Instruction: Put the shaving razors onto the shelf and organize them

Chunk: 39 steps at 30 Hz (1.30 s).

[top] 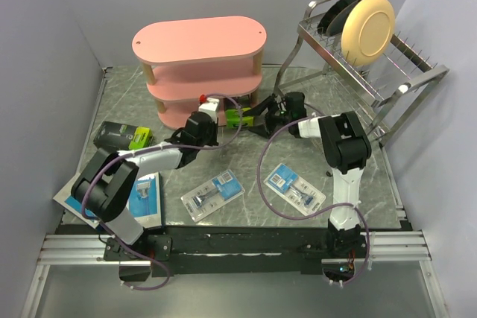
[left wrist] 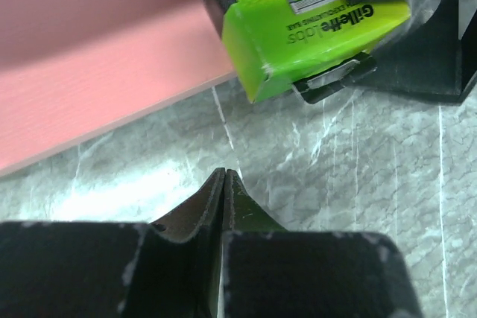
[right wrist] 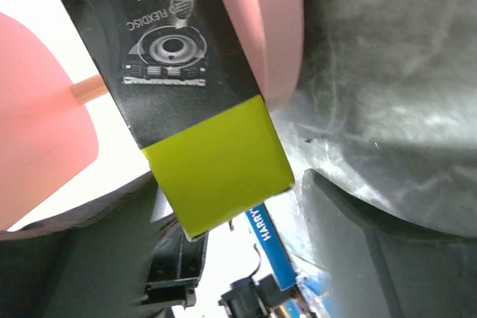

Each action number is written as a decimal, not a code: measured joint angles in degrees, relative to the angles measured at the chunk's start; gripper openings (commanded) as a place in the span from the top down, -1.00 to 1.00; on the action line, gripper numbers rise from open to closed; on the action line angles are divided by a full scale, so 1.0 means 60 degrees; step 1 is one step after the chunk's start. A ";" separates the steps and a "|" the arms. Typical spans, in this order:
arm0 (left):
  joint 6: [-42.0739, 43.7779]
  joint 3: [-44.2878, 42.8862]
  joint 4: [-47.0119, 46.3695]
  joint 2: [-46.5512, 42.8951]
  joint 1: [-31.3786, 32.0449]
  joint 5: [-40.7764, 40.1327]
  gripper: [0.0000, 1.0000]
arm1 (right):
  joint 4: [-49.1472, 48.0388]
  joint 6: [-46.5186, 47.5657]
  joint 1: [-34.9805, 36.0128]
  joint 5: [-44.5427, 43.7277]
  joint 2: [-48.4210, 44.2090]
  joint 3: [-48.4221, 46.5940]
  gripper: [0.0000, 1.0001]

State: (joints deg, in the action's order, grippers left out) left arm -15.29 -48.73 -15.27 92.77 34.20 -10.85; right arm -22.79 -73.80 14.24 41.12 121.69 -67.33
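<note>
A black box with a lime-green end (top: 237, 117) is seen at the right front of the pink shelf (top: 197, 39). Its black end is over the lowest board (left wrist: 89, 65), and its lime end juts past that board's edge above the bench (top: 238, 158). The right hand (right wrist: 223, 184) is set around the lime end, one finger on each side; the box is merely flanked, not pinched. The left hand (left wrist: 223, 184) is pressed together with nothing in it, low over the bench near the same board and the box. A second black box (top: 123, 135) is laid near the left edge of the bench. One clear blister pack (top: 212, 195) and another (top: 296, 185) are laid apart toward the near edge. One blue-carded pack (top: 147, 195) and another (top: 72, 200) are laid at the near left corner, partly covered by the left arm (top: 112, 184).
</note>
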 measured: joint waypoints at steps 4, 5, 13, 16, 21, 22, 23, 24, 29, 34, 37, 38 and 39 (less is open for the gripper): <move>0.0237 -0.0055 -0.0364 0.0302 0.0069 -0.0117 0.81 | 0.0138 0.0204 -0.0004 -0.0029 -0.0219 0.0211 -1.00; 0.0302 -0.0091 -0.0426 0.0419 0.0076 -0.0157 0.80 | 0.0200 0.0240 -0.0007 -0.0033 -0.0291 0.0240 -1.00; 0.0951 -0.0980 -0.1056 0.1719 0.0076 -0.0980 0.77 | 0.0492 0.0608 -0.0007 -0.0044 -0.1417 0.0816 -1.00; 0.1330 -0.1188 -0.1486 0.2109 0.0066 -0.1257 0.77 | 0.0364 0.0590 -0.0007 0.0011 -0.1851 0.1308 -1.00; 0.1759 -0.1526 -0.2204 0.2779 0.0011 -0.1388 0.76 | 0.0375 0.0506 -0.0044 0.0175 -0.2503 0.2000 -1.00; 0.1843 -0.1603 -0.2346 0.2922 0.0000 -0.1406 0.75 | 0.0375 0.0535 -0.0055 0.0233 -0.2630 0.2033 -1.00; 0.1894 -0.1745 -0.2404 0.3096 -0.0004 -0.1446 0.74 | 0.0382 0.0594 -0.0091 0.0317 -0.2812 0.2047 -1.00; 0.1916 -0.1902 -0.2415 0.3246 -0.0004 -0.1461 0.71 | 0.0372 0.0663 -0.0117 0.0350 -0.2969 0.2047 -1.00; 0.1996 -0.2641 -0.2579 0.3850 -0.0025 -0.1537 0.64 | 0.0310 0.0958 -0.0335 0.0481 -0.3697 0.2058 -1.00; 0.2160 -0.3089 -0.2594 0.4076 -0.0044 -0.1614 0.57 | 0.0233 0.0991 -0.0503 0.0484 -0.3738 0.2204 -1.00; 0.2200 -0.3104 -0.2590 0.4087 -0.0044 -0.1628 0.42 | 0.0233 0.0991 -0.0546 0.0495 -0.3632 0.2226 -1.00; 0.2215 -0.3104 -0.2583 0.4087 -0.0044 -0.1639 0.39 | 0.0233 0.0991 -0.0550 0.0506 -0.3603 0.2226 -1.00; 0.2229 -0.3104 -0.2575 0.4087 -0.0044 -0.1661 0.35 | 0.0222 0.0991 -0.0565 0.0517 -0.3570 0.2226 -1.00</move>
State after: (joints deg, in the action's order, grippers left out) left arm -1.91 -67.35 -30.72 117.30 33.93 -20.82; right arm -21.45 -67.85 10.85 44.23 100.27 -53.98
